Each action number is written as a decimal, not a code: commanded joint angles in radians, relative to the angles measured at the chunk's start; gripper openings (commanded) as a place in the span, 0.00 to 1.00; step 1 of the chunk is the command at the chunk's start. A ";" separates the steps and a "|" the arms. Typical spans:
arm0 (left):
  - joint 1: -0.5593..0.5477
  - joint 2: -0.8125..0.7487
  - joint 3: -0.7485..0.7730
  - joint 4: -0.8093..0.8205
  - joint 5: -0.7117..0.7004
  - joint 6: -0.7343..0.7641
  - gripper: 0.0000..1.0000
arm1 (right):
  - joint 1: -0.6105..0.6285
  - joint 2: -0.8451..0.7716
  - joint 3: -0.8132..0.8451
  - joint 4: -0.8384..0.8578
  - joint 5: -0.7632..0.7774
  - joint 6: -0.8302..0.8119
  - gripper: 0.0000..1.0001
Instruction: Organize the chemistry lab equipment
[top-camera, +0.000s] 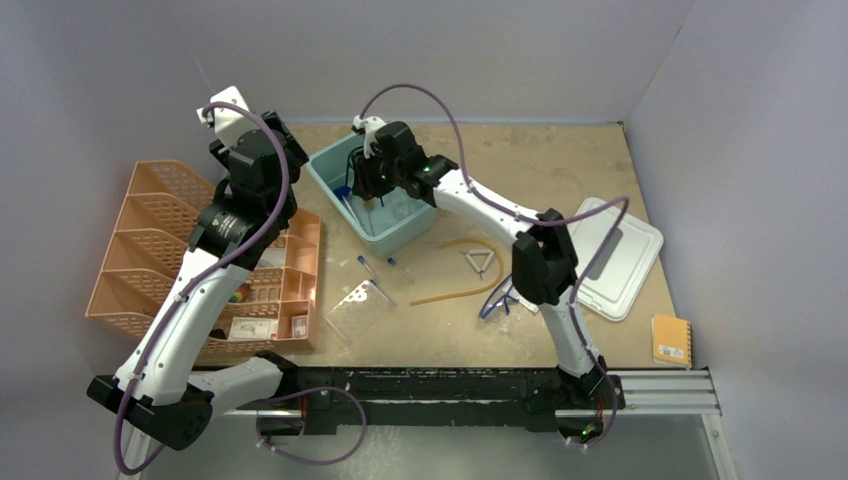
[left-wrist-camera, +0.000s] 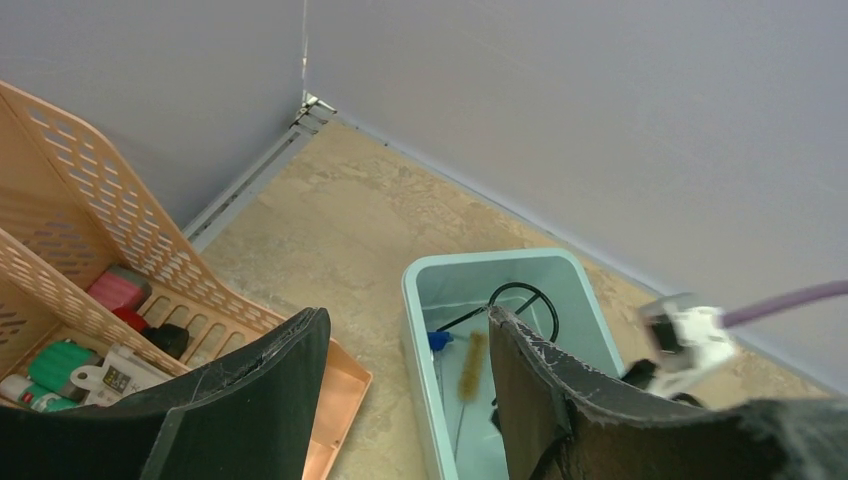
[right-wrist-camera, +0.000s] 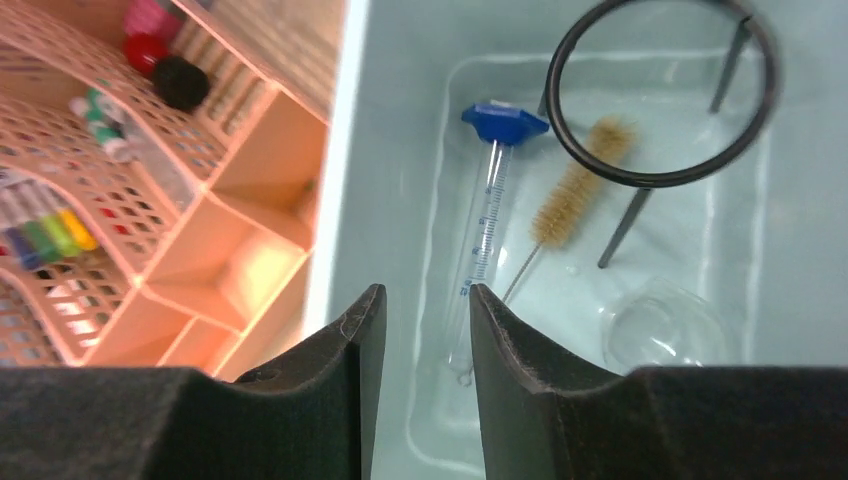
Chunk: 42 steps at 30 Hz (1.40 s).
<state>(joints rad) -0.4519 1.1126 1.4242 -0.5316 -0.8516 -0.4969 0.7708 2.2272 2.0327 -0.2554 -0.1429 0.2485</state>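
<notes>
Lifting straight up looks the safest exit, clearing the rim | right hand (right-wrist-camera: 425, 297): jaws parted, empty, above the teal bin (right-wrist-camera: 390, 150) | blue-capped tube (right-wrist-camera: 488, 215) flat on the bin floor just past its fingertips | bristle brush (right-wrist-camera: 575, 195) beyond that, black wire ring stand (right-wrist-camera: 650, 183) farthest | left hand (left-wrist-camera: 405, 318): spread, empty | writing: tube's scale too fine to read

A peach mesh plastic organizer (top-camera: 160, 250) is sitting left; a teal plastic bin (top-camera: 330, 190) is standing centre; a pale grey lid (top-camera: 625, 265) is lying right, near an orange notebook (top-camera: 671, 340).
</notes>
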 joint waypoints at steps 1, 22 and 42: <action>0.005 -0.017 -0.006 0.039 0.036 -0.018 0.59 | -0.033 -0.240 -0.065 0.049 0.050 -0.006 0.40; 0.005 -0.018 -0.050 0.065 0.149 -0.050 0.60 | -0.344 -0.507 -0.610 -0.167 -0.080 -0.393 0.56; 0.005 0.015 -0.042 0.039 0.143 -0.079 0.60 | -0.344 -0.231 -0.493 -0.317 -0.048 -0.627 0.41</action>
<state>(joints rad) -0.4519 1.1275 1.3758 -0.5179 -0.7025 -0.5636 0.4252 1.9690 1.4948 -0.5468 -0.2180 -0.3447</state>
